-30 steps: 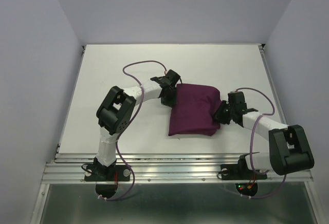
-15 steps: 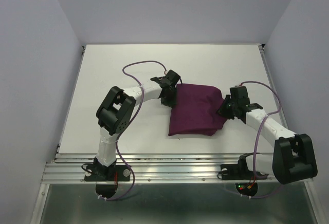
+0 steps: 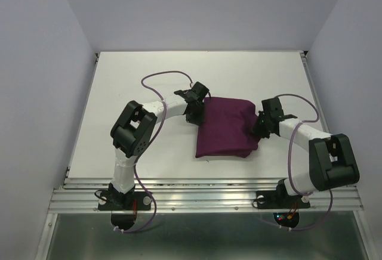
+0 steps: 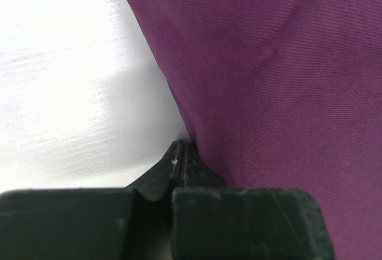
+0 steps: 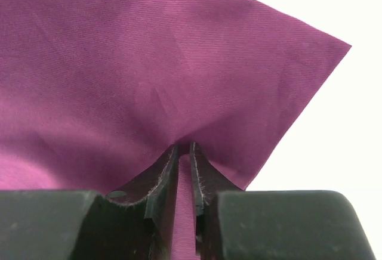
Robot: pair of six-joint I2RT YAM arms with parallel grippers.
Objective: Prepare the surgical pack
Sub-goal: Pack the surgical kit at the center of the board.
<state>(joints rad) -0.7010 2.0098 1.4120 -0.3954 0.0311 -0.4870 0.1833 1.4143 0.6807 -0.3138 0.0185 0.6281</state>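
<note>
Purple cloth (image 3: 225, 127) sits folded into a bundle mid-table, on the white table top (image 3: 137, 75), between the two arms.

Left gripper (image 3: 194, 108) is at the cloth's far-left edge. In the left wrist view its jaws are pressed fully together right at the fabric edge, with the cloth seemingly caught at the tips.

Right gripper (image 3: 261, 126) is at the cloth's right edge. Its jaws are narrow, clamped on a fold, and the fabric puckers where they bite; a purple strip shows between the fingers (image 5: 160, 179). One loose corner of the cloth sticks out right over the white surface.
</note>
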